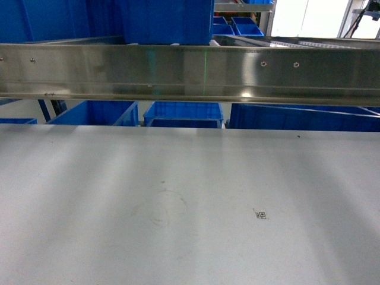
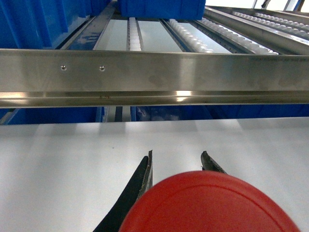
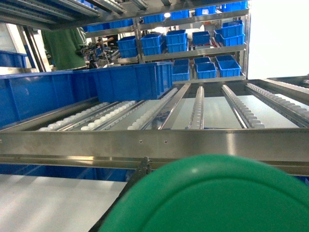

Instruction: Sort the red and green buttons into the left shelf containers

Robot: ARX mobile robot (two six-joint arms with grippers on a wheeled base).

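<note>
A red button (image 2: 212, 205) fills the bottom of the left wrist view, with my left gripper (image 2: 177, 154) shut on it and both dark fingertips showing past the cap. In the right wrist view a green button (image 3: 212, 198) sits in my right gripper (image 3: 207, 166); only one of its fingers (image 3: 140, 169) shows beside the cap. Both face the shelf crossbar (image 1: 190, 71) (image 2: 154, 72) (image 3: 154, 145). Blue containers (image 1: 166, 21) (image 2: 161, 7) (image 3: 133, 79) stand on the rollers behind it, another at the left (image 3: 34, 96). Neither gripper shows in the head view.
The white tabletop (image 1: 178, 202) carries a small printed marker (image 1: 260, 215). More blue tubs (image 1: 95, 113) sit below the crossbar. Roller tracks (image 3: 198, 104) run back from it. Far racks hold small blue bins (image 3: 193, 43); a person in green (image 3: 65, 46) stands at the back left.
</note>
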